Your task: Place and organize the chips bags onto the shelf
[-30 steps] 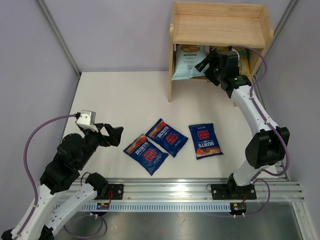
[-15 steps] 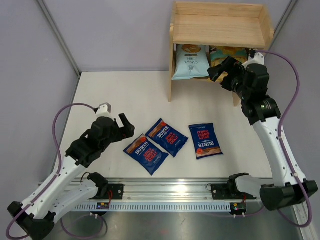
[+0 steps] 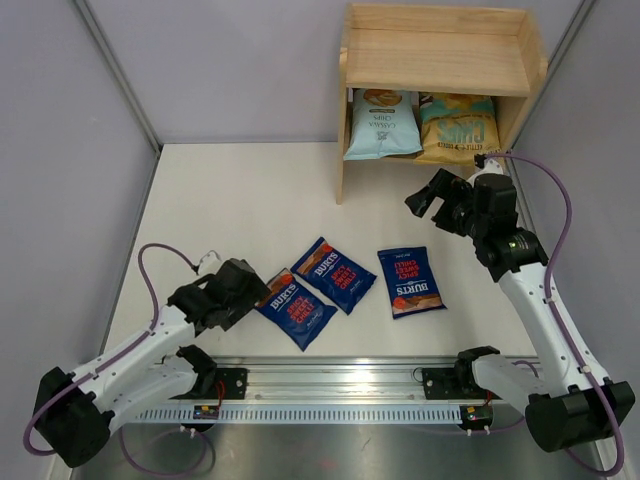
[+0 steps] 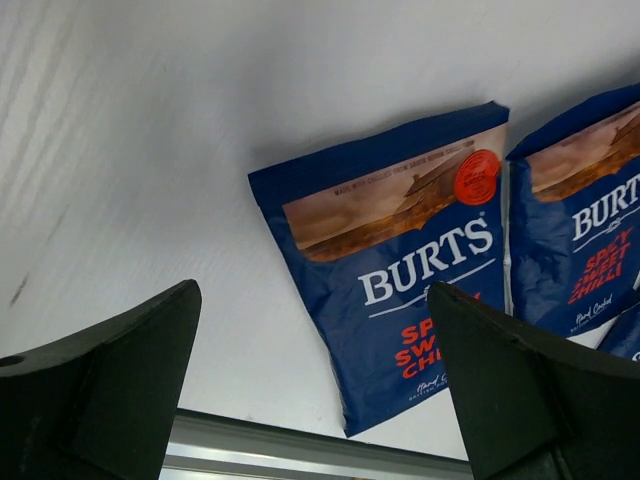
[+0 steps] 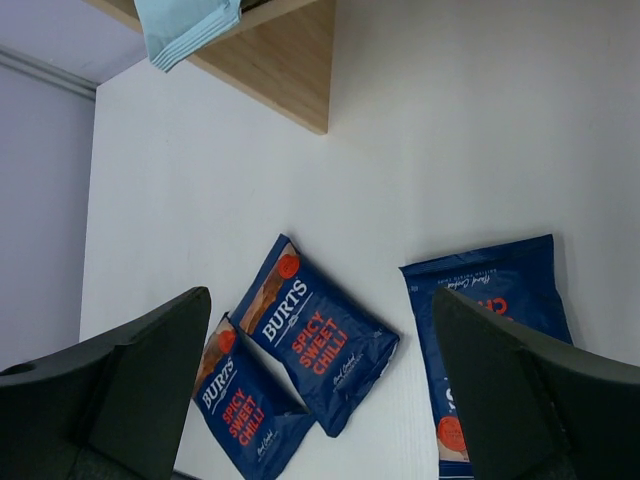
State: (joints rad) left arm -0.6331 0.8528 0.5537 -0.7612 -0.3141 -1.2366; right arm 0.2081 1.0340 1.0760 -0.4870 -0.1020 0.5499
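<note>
The left claw (image 3: 256, 287) is spread as wide as it goes and grips nothing. It hangs low over the tabletop (image 3: 250, 190), at the 9 o'clock edge of the leftmost dark blue bag (image 3: 293, 307). In the left wrist view its two dark fingers (image 4: 110, 380) frame that bag (image 4: 400, 300), which lies flat below and between them. Whether a fingertip brushes the foil cannot be told.

The right claw (image 3: 428, 195) is also released and fully parted, and it is empty. It hangs in the air at about 6 o'clock from the shelf (image 3: 436, 60), apart from it and clear of every bag. It is pointed toward 10 o'clock.

The middle dark blue bag (image 3: 333, 274) overlaps the leftmost one at its 1 o'clock corner. The third dark blue bag (image 3: 410, 281) lies apart at 3 o'clock from them. All three are flat on the tabletop near the arm bases.

The light blue bag (image 3: 381, 123) and the yellow-gold bag (image 3: 458, 127) stand side by side on the shelf's lower tier, with the yellow one at 3 o'clock of the blue.
</note>
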